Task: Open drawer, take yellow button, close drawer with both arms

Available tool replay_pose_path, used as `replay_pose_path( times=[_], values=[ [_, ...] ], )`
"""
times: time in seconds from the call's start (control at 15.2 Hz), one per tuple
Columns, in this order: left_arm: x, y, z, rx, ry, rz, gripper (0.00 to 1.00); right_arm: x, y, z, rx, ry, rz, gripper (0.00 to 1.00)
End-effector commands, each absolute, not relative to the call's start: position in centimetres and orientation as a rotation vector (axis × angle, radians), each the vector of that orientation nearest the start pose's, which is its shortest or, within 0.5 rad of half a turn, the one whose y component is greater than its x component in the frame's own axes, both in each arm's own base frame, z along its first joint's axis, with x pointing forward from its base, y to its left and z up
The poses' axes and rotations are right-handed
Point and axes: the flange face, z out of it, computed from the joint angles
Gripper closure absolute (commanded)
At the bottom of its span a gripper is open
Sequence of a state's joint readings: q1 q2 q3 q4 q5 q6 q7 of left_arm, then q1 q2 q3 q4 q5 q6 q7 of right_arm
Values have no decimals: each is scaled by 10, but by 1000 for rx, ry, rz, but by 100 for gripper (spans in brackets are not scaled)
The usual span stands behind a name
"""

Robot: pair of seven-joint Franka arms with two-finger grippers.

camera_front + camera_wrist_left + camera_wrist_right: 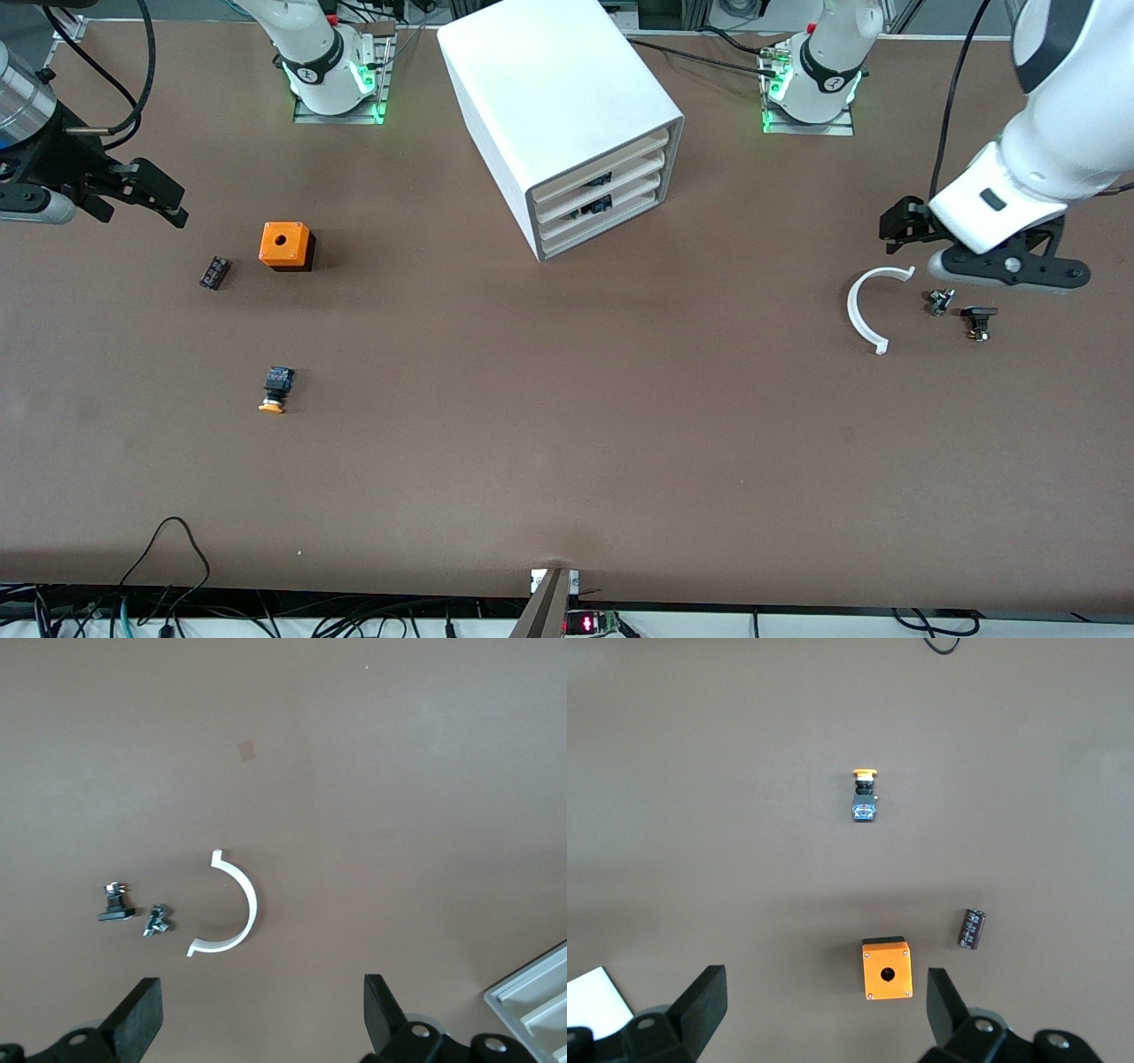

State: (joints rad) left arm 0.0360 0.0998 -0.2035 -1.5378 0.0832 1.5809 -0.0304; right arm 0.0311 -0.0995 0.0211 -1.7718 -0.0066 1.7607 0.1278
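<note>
The button [276,390], with a black body and an orange-yellow cap, lies on the table nearer to the front camera than the orange cube; it also shows in the right wrist view [865,796]. The white drawer cabinet [567,115] stands at the table's middle with its three drawers [611,197] pushed in. My right gripper [164,199] hovers open and empty at the right arm's end; in its wrist view [824,1010] the cube lies between its fingers, far below. My left gripper [899,221] hovers open and empty over the left arm's end, also shown in its wrist view [261,1019].
An orange cube with a round hole [285,245] and a small black part [214,272] lie near the right gripper. A white half-ring [873,306] and two small metal-and-black parts [940,301] [978,321] lie under the left gripper. Cables run along the table's front edge.
</note>
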Motion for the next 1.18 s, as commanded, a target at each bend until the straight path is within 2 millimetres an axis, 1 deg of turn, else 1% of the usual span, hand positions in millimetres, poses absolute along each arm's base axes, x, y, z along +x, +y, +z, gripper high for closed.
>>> replay_pose_path(
  times=[0.0, 0.07, 0.13, 0.2, 0.26, 0.33, 0.39, 0.53, 0.79, 0.86, 0.92, 1.05, 1.12],
  values=[
    [548, -78, 584, -3109, 226, -7, 0, 555, 29, 616, -3153, 110, -144, 0],
    [546, -82, 581, -3109, 219, -15, 0, 568, 29, 616, -3166, 109, -93, 0],
    [546, -82, 580, -3107, 217, -11, 0, 578, 30, 620, -3174, 104, -59, 0],
    [543, -84, 581, -3108, 219, -3, 0, 584, 30, 622, -3174, 105, -30, 0],
    [540, -94, 579, -3104, 245, 25, 0, 587, 30, 622, -3173, 106, -20, 0],
    [539, -91, 580, -3110, 213, 47, 0, 588, 31, 621, -3171, 106, -22, 0],
    [538, -84, 584, -3117, 182, 36, 0, 588, 31, 622, -3174, 111, -20, 0],
    [538, -78, 590, -3126, 164, 13, 0, 588, 30, 621, -3170, 115, -14, 0],
    [541, -69, 590, -3114, 168, 12, 0, 588, 28, 620, -3165, 132, -11, 0],
    [542, -65, 588, -3117, 182, 17, 0, 588, 28, 620, -3168, 125, -12, 0],
    [544, -54, 588, -3122, 193, 18, 0, 588, 29, 620, -3168, 123, -12, 0],
    [545, -46, 587, -3128, 172, 21, 0, 588, 31, 620, -3168, 118, -12, 0],
    [546, -45, 586, -3129, 162, 24, 0, 588, 31, 620, -3168, 118, -12, 0]
  ],
)
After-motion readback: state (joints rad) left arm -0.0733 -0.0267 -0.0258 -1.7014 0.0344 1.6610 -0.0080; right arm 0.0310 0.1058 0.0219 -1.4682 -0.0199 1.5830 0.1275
